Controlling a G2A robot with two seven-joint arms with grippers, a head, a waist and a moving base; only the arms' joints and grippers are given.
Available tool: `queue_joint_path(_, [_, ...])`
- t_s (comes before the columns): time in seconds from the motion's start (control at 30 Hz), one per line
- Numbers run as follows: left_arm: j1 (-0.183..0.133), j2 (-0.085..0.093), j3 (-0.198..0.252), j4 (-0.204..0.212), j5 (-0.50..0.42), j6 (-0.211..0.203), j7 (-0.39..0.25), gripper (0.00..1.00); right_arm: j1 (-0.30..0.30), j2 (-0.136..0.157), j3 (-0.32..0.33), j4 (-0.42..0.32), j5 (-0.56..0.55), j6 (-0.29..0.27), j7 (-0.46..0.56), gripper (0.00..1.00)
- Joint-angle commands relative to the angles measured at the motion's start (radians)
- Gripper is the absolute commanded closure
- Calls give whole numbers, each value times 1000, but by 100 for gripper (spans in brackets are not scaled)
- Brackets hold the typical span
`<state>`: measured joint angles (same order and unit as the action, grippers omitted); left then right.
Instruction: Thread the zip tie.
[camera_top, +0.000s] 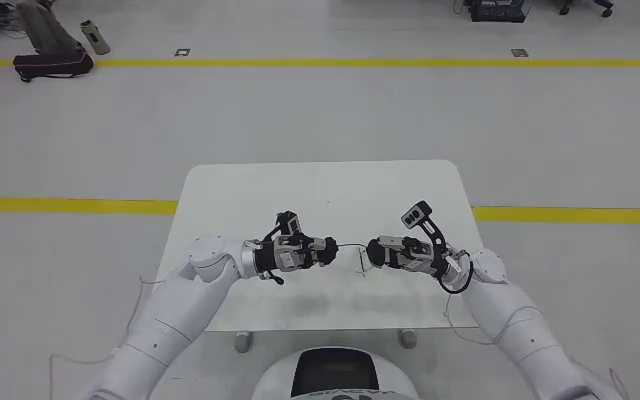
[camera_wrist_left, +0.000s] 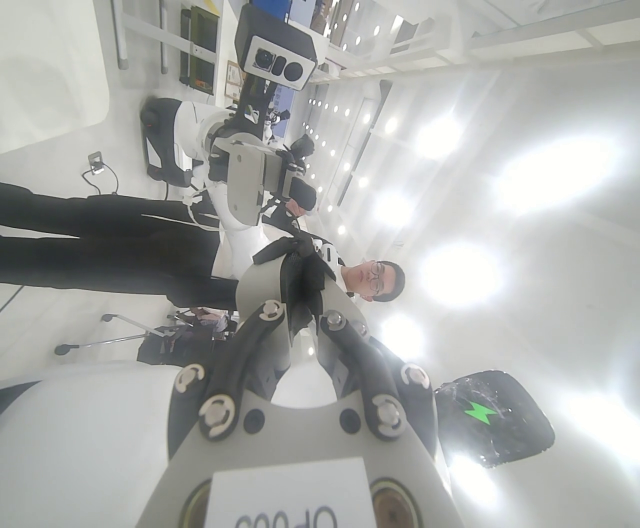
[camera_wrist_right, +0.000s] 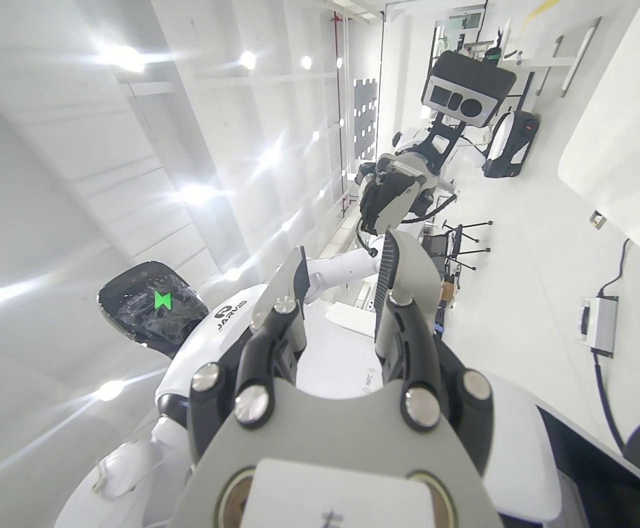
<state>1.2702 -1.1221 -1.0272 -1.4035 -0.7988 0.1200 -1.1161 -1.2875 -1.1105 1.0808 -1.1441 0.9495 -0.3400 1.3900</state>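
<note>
Left hand (camera_wrist_left: 299, 262) is pinching one end of the thin black plastic zip tie (camera_top: 350, 247), fingers pressed together. Its long axis is running level above the white desk (camera_top: 300, 190) toward the right hand (camera_wrist_right: 347, 247), which is facing it close by, fingers spread.

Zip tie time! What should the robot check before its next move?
1. Left jaws shut on the zip tie: ok.
2. Right jaws open wide enough to take the tie: ok.
3. The two arms face each other, raised over the table: ok.
4. Tie's free end sits between the right jaws: cannot tell, the tie is too thin to follow.
5. Tail lined up with the tie's head slot: cannot tell.
</note>
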Motion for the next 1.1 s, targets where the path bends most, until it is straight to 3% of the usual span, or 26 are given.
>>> queue_joint_path(0.0, [0,1,1,0,-6,-1,-1,100,0,-1,-1,0,0,0,0,71])
queue_joint_path(0.27, [4,6,3,-5,-14,-3,-3,100,4,-7,-8,16,0,0,0,76])
queue_joint_path(0.73, [4,14,11,-8,-23,-8,-5,100,13,-24,-18,33,-3,0,0,76])
queue_joint_path(1.07, [3,18,18,-8,-30,-8,-6,100,19,-34,-26,40,-9,0,0,84])
